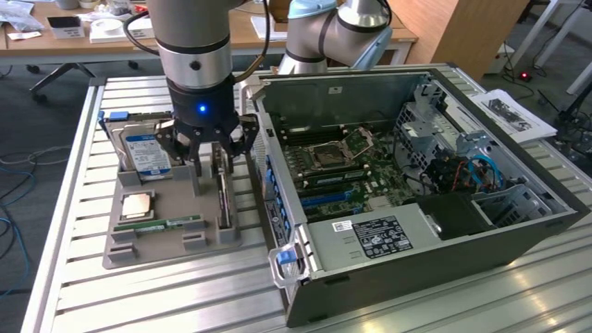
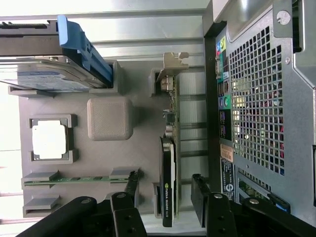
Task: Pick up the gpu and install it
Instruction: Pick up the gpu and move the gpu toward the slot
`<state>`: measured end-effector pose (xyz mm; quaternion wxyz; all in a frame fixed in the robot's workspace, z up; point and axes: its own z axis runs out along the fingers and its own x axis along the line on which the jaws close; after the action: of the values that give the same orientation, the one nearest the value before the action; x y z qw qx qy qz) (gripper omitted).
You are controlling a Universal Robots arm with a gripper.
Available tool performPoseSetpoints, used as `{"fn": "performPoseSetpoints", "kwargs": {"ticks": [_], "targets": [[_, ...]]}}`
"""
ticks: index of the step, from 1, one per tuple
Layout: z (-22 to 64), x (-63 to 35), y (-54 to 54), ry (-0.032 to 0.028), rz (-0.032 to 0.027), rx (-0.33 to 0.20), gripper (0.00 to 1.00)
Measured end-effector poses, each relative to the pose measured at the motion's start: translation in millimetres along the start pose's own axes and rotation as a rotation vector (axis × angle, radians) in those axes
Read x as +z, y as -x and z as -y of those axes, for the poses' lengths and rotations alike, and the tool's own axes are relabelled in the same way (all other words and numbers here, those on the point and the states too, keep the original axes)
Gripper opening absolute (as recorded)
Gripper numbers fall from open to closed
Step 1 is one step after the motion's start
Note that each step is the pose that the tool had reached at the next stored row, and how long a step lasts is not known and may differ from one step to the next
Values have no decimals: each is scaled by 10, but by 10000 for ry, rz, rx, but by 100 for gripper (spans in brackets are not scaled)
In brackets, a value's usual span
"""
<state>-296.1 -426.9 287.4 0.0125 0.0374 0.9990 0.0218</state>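
The gripper (image 1: 211, 165) is hanging straight down over the grey parts holder (image 1: 166, 244). Its jaws are standing released, parted to either side of the gpu (image 1: 224, 201). In the wrist view the gripper (image 2: 165, 197) is straddling the card. The gpu (image 2: 168, 168) is standing on its long edge in its slot of the holder (image 2: 143, 128), running away from the hand between the two dark fingers (image 2: 200, 195). A strip of grey holder is showing on each side of it, so the pads appear to be clear of the card, though the very tips are hard to judge. The card's silver bracket (image 2: 173, 66) is sitting at the end farthest from the hand. Nothing is being gripped.

To one side of the hand, the exterior view's left, the hard drive (image 1: 148, 154) with its blue label is leaning upright in its cradle (image 2: 49, 79). On that same side the square processor (image 1: 137, 205) (image 2: 49, 139) is lying flat in its pocket and the narrow green memory stick (image 1: 171, 224) (image 2: 74, 179) is standing on its long edge in its slots.

On the hand's other side, just beside the card, the open computer case (image 1: 518, 236) is lying on the slatted table (image 1: 185, 298) with its motherboard (image 1: 370, 166) exposed. Its perforated rear panel (image 2: 256, 98) is facing the wrist camera.
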Motion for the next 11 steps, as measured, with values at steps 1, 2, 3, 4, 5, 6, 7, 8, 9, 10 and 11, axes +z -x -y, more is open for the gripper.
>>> {"fn": "performPoseSetpoints", "kwargs": {"ticks": [1,2,3,4,5,6,7,8,9,10,11], "targets": [[0,1,0,-1,-1,0,55],[0,9,1,2,2,0,55],[0,19,0,2,0,0,55],[1,31,0,1,1,0,55],[2,45,-1,0,0,-1,55],[3,61,-1,1,1,0,55],[3,76,-2,1,0,-1,55],[4,93,-2,1,0,-1,55],[5,111,-2,1,1,-1,55],[6,128,-3,1,0,-1,55],[7,145,-3,0,0,0,55]]}}
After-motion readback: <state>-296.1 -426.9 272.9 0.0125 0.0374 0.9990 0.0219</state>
